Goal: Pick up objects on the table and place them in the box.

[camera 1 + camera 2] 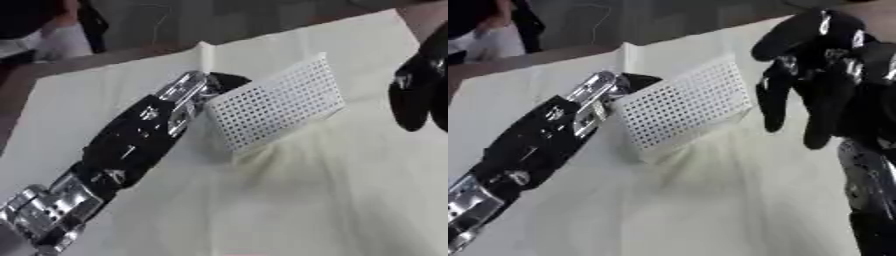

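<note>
The white perforated box (276, 102) is sitting tilted near the far edge of the cloth-covered worktop (332, 200). Your left hand (206, 87) is reaching into its left end; I cannot tell how its fingers are set. Your right hand (824, 75) is hovering just right of the box, fingers half curled, holding nothing.

A white perforated box (278, 102) stood tilted on the cloth-covered counter (332, 200), near its far edge. Its near wall, dotted with small holes, faced forward; its inside was hidden from view.
</note>
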Tool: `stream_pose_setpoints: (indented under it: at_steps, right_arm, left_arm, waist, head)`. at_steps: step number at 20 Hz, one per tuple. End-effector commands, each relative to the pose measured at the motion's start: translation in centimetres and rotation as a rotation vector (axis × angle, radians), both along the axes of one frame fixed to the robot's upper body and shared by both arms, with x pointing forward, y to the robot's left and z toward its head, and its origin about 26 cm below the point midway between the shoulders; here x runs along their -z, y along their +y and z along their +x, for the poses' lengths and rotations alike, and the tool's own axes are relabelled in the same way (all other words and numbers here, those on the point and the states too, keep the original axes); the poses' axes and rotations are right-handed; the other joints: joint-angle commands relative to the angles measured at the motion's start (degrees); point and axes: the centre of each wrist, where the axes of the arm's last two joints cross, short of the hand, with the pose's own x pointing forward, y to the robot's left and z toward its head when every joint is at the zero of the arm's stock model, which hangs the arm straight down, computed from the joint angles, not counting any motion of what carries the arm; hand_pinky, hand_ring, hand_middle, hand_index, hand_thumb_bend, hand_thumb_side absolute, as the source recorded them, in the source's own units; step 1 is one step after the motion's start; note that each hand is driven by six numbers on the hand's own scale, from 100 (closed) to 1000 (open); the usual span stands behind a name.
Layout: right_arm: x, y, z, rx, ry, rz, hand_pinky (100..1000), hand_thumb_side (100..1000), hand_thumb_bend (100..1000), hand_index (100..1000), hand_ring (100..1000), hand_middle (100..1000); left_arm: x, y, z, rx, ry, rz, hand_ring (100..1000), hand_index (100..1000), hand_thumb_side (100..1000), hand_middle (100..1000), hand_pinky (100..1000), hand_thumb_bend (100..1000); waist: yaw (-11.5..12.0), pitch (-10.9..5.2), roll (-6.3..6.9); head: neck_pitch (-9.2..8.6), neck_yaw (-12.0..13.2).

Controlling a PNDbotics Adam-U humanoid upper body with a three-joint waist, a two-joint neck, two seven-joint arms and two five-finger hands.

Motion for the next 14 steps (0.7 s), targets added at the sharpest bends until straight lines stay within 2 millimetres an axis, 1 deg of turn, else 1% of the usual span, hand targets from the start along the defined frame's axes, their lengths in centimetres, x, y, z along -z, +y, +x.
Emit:
stream_pose_setpoints:
  at_steps: [1, 2, 3, 5, 6, 8, 10, 11, 14]
  right_arm:
    - [-0.4, -0.1, -0.2, -0.015, -0.049, 0.001, 235, 891, 100, 435, 386, 749]
    - [-0.4, -0.1, -0.2, -0.015, -0.046, 0.001, 236, 892, 100, 435, 387, 748]
    - [-0.3, -0.1, -0.2, -0.014, -0.042, 0.002, 236, 892, 100, 435, 387, 747]
    - [-0.2, -0.2, -0.2, -0.011, -0.036, 0.003, 236, 892, 100, 434, 387, 746]
    - [-0.2, -0.2, -0.2, -0.01, -0.033, 0.004, 238, 893, 100, 433, 388, 743]
    - [-0.1, -0.4, -0.2, -0.005, -0.028, 0.005, 238, 894, 100, 429, 388, 742]
    - [0.1, -0.5, -0.2, 0.002, -0.022, 0.006, 239, 895, 100, 426, 389, 739]
    - [0.1, -0.6, -0.2, 0.006, -0.02, 0.008, 239, 884, 100, 426, 389, 740]
    - [0.2, -0.7, -0.2, 0.012, -0.015, 0.014, 241, 898, 100, 423, 390, 733]
  left_arm:
    - [-2.0, 1.1, 0.2, 0.036, -0.044, 0.055, 393, 520, 756, 437, 273, 172]
    - [-2.8, 1.3, 0.2, 0.043, -0.068, 0.05, 389, 515, 738, 435, 271, 184]
    - [-3.7, 1.5, 0.2, 0.051, -0.096, 0.043, 388, 514, 735, 435, 271, 187]
    - [-5.0, 1.7, 0.1, 0.067, -0.125, 0.038, 388, 514, 732, 435, 271, 191]
    - [-5.3, 1.8, 0.1, 0.074, -0.124, 0.037, 385, 518, 753, 433, 254, 173]
    - [-5.5, 1.7, 0.1, 0.094, -0.092, 0.03, 387, 522, 760, 434, 246, 162]
    - [-6.1, 1.1, 0.0, 0.128, -0.063, 0.018, 389, 523, 757, 437, 247, 164]
    - [-6.6, 0.7, -0.1, 0.148, -0.057, 0.017, 390, 522, 754, 438, 247, 167]
    - [-8.2, -0.2, -0.6, 0.187, -0.053, 0.021, 390, 521, 745, 440, 253, 174]
  waist:
    - [0.07, -1.1, -0.56]
    - [0.11, -1.31, -0.54]
    - [0.17, -1.53, -0.51]
    - [0.32, -2.01, -0.47]
    - [0.44, -2.25, -0.46]
    - [0.79, -2.7, -0.49]
    - [1.31, -3.21, -0.58]
    - [1.59, -3.48, -0.63]
    - [2.19, -4.08, -0.76]
  head:
    - [-0.18, -0.19]
    - [-0.18, -0.25]
    - [-0.18, -0.36]
    - [-0.18, -0.56]
    - [-0.18, -0.65]
    - [-0.18, -0.88]
    - [-0.18, -1.18]
    - [-0.18, -1.3]
    - [-0.18, -1.56]
